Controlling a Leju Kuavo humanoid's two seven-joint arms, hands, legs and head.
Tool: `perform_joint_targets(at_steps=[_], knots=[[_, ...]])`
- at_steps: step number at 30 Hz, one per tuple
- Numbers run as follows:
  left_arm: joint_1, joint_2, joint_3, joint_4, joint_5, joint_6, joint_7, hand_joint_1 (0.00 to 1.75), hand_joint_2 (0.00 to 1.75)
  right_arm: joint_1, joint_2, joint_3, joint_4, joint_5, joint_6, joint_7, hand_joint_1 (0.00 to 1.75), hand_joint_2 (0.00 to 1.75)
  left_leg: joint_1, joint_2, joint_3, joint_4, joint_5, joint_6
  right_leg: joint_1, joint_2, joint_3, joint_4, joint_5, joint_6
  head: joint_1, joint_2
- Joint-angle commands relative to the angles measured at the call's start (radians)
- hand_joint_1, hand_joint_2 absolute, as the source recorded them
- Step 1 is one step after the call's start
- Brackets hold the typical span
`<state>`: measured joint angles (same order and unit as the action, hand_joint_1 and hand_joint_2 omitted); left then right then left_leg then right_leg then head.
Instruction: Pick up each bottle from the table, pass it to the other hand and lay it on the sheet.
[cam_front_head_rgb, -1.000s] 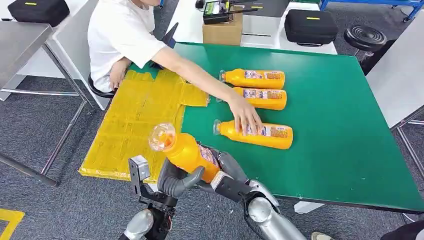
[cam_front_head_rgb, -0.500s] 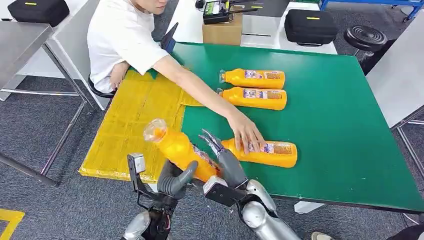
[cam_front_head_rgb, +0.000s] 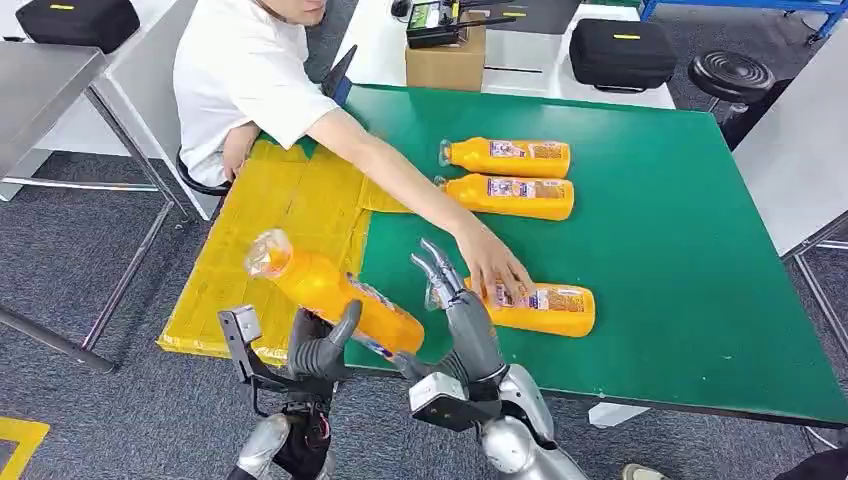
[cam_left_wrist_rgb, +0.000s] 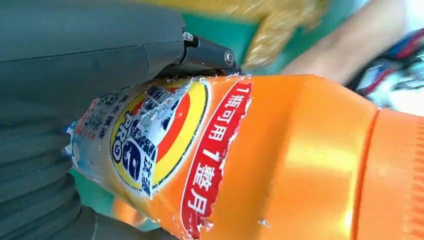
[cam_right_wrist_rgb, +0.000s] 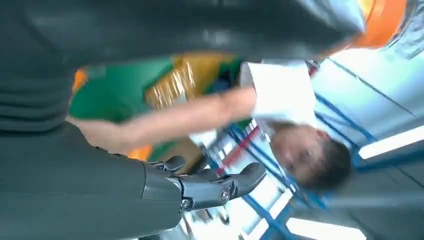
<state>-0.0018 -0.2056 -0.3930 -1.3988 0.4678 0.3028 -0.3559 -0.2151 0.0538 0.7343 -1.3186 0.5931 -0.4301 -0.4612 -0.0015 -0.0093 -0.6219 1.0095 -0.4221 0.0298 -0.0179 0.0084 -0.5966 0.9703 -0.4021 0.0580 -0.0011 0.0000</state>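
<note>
- Green table (cam_front_head_rgb: 690, 260): carries three orange bottles lying on their sides, caps toward the sheet side.
- Yellow sheet (cam_front_head_rgb: 270, 230): spread over the table's left end, crinkled, edge overhanging toward the robot; bare under the held bottle's cap end.
- Person in white shirt (cam_front_head_rgb: 240, 70): seated at the far left corner, arm stretched across the sheet, hand (cam_front_head_rgb: 495, 268) resting on the nearest table bottle.
- Held orange bottle (cam_front_head_rgb: 335, 295): lifted above the near left table edge, long axis tilted, clear cap up and out over the sheet, base down toward the right hand; torn label and orange body close up in the left wrist view (cam_left_wrist_rgb: 280, 160).
- Nearest table bottle (cam_front_head_rgb: 540, 305): lying just beyond the right hand, under the person's palm.
- Two far bottles (cam_front_head_rgb: 505, 157) and (cam_front_head_rgb: 515, 195): side by side, well apart from both hands.
- Left hand (cam_front_head_rgb: 320, 345): clamped around the held bottle from below, thumb up along its side.
- Right hand (cam_front_head_rgb: 455, 310): fingers straight and spread, holding nothing, just beside the held bottle's base; whether touching it, cannot tell.
- Governing relation, as a judgement: handover looks complete, bottle in the left hand alone; sheet directly ahead and left of that hand, so a short lowering along the bottle's tilt lays it down.
</note>
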Motion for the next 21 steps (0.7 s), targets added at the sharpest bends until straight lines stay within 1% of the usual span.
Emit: perform_joint_targets(at_steps=[1,2,3,4,5,8,9,10,11,13,14,15,17,18,19,21], knots=[[-0.116,0.073,0.085,-0.009,-0.205,0.122,-0.061,1.75,1.75,0.05,-0.074,0.002,-0.238,0.039,-0.162,-0.06,0.0,0.0,0.001,-0.001,0.002,0.0,-0.001,-0.002,0.001,-0.002,0.002,0.0,-0.001,-0.002,0.0,0.0],[-0.138,0.077,0.092,0.015,-0.296,0.178,-0.08,1.75,1.75,0.06,-0.077,0.002,-0.277,0.002,-0.159,-0.079,0.0,0.0,0.001,-0.001,0.001,0.0,0.0,-0.001,0.001,-0.002,0.001,0.0,-0.001,-0.002,0.0,0.0],[-0.149,0.083,0.093,0.031,-0.338,0.194,-0.083,1.75,1.75,0.063,-0.08,0.001,-0.291,-0.009,-0.149,-0.082,0.0,0.0,0.001,-0.001,0.003,0.0,-0.001,-0.002,0.001,-0.003,0.003,0.001,-0.002,-0.003,0.0,0.0],[-0.171,0.093,0.095,0.062,-0.466,0.262,-0.103,1.75,1.75,0.066,-0.083,0.002,-0.306,-0.001,-0.145,-0.086,0.0,0.0,0.001,-0.001,0.002,0.0,-0.001,-0.002,0.001,-0.003,0.003,0.0,-0.002,-0.002,0.0,0.0],[-0.184,0.085,0.12,0.077,-0.481,0.262,-0.103,1.75,1.75,0.069,-0.08,0.0,-0.309,-0.013,-0.129,-0.086,0.0,0.0,0.001,-0.001,0.002,-0.001,0.0,-0.001,0.001,-0.002,0.002,0.0,-0.001,-0.002,0.0,0.0],[-0.225,0.073,0.152,0.118,-0.552,0.279,-0.115,1.75,1.75,0.072,-0.067,-0.005,-0.285,-0.029,-0.108,-0.103,0.0,0.0,0.001,-0.002,0.005,-0.001,-0.001,-0.002,0.002,-0.003,0.005,0.0,-0.002,-0.003,0.0,0.0],[-0.232,0.074,0.153,0.129,-0.589,0.305,-0.116,1.75,1.75,0.069,-0.066,-0.005,-0.277,-0.028,-0.106,-0.106,0.0,0.0,0.001,-0.001,0.003,-0.001,0.0,-0.002,0.001,-0.003,0.004,-0.001,-0.001,-0.002,0.0,0.0],[-0.267,0.078,0.152,0.17,-0.674,0.359,-0.113,1.75,1.75,0.063,-0.057,-0.007,-0.257,-0.034,-0.101,-0.111,0.0,0.0,0.001,-0.001,0.002,0.0,0.0,-0.001,0.001,-0.002,0.003,0.0,-0.001,-0.001,0.0,0.0],[-0.3,0.08,0.159,0.207,-0.717,0.374,-0.096,1.75,1.75,0.056,-0.048,-0.009,-0.24,-0.05,-0.091,-0.121,0.0,0.0,0.001,-0.001,0.005,0.0,-0.001,-0.002,0.002,-0.003,0.006,0.0,-0.002,-0.003,0.0,0.0],[-0.4,0.103,0.154,0.352,-0.884,0.368,0.0,1.75,1.75,0.057,-0.026,-0.022,-0.213,-0.081,-0.07,-0.143,0.0,0.0,0.001,-0.002,0.002,-0.001,0.001,-0.001,0.001,-0.003,0.003,0.0,0.0,-0.002,0.0,0.0],[-0.446,0.104,0.168,0.424,-0.919,0.34,0.019,1.75,1.75,0.065,-0.02,-0.025,-0.208,-0.092,-0.06,-0.153,0.0,1.75,0.001,-0.003,0.005,-0.001,0.0,-0.002,0.001,-0.005,0.006,0.0,-0.001,-0.003,0.0,0.0],[-0.467,0.095,0.197,0.457,-0.913,0.325,0.013,1.75,1.75,0.073,-0.019,-0.027,-0.211,-0.101,-0.054,-0.164,0.0,1.75,0.001,-0.004,0.004,-0.001,0.001,-0.002,0.001,-0.006,0.005,-0.001,-0.001,-0.003,0.0,0.0],[-0.495,0.1,0.207,0.505,-0.928,0.315,0.008,1.75,1.75,0.087,-0.02,-0.027,-0.217,-0.103,-0.057,-0.168,0.0,1.75,0.0,-0.003,0.002,-0.001,0.002,0.0,0.0,-0.004,0.003,-0.001,0.0,-0.001,0.0,0.0],[-0.497,0.102,0.209,0.51,-0.928,0.314,0.007,1.75,1.75,0.089,-0.02,-0.026,-0.218,-0.103,-0.057,-0.169,0.0,1.75,0.001,-0.003,0.005,-0.001,0.002,-0.001,0.001,-0.005,0.006,-0.001,-0.001,-0.003,0.0,0.0],[-0.515,0.112,0.197,0.551,-0.991,0.347,0.023,1.75,1.75,0.094,-0.02,-0.028,-0.223,-0.115,-0.054,-0.175,0.0,1.75,0.001,-0.001,0.004,-0.001,0.002,-0.001,0.001,-0.003,0.005,-0.001,0.0,-0.002,0.0,0.0],[-0.573,0.149,0.169,0.675,-1.145,0.369,0.103,1.75,1.75,0.107,-0.019,-0.041,-0.226,-0.134,-0.054,-0.184,0.0,1.75,0.001,0.0,0.004,-0.001,0.001,-0.002,0.001,-0.003,0.005,0.0,0.0,-0.003,0.0,0.0]])
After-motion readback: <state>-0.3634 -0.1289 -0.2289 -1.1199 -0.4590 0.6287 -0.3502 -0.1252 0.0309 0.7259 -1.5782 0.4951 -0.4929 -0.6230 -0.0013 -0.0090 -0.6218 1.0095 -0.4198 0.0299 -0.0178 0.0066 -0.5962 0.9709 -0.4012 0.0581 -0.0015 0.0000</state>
